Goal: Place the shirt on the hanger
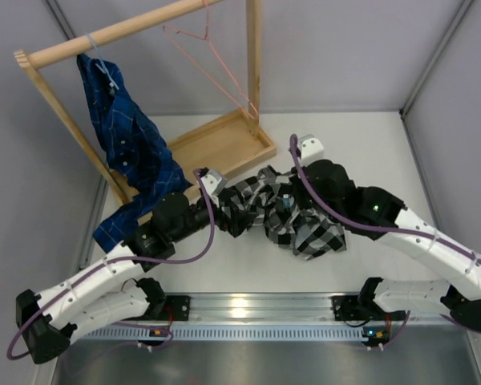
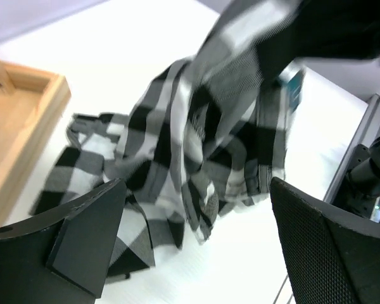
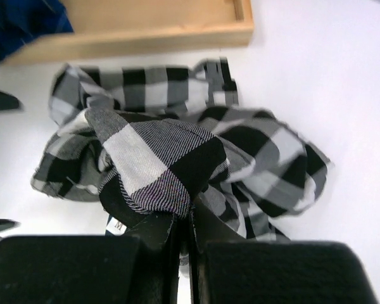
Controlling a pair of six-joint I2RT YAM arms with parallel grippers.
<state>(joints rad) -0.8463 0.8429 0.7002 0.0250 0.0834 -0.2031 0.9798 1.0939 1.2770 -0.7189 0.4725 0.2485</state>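
Right wrist view: the right gripper (image 3: 187, 218) is clamped on a fold of the soft black-and-white checked shirt (image 3: 177, 158). The shirt sits bunched up on the white table (image 3: 342, 76), just beside the wooden tray (image 3: 145, 31). Meanwhile the left gripper (image 2: 196, 190) is spread wide at the shirt. The thin pink wire hanger (image 1: 228, 72) hangs from the wooden rail (image 1: 120, 34).

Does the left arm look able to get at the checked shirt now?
Probably yes: the left pincer is open, and the shirt lies right before it with nothing between. The right pincer, shut on a fold, leaves that side free.
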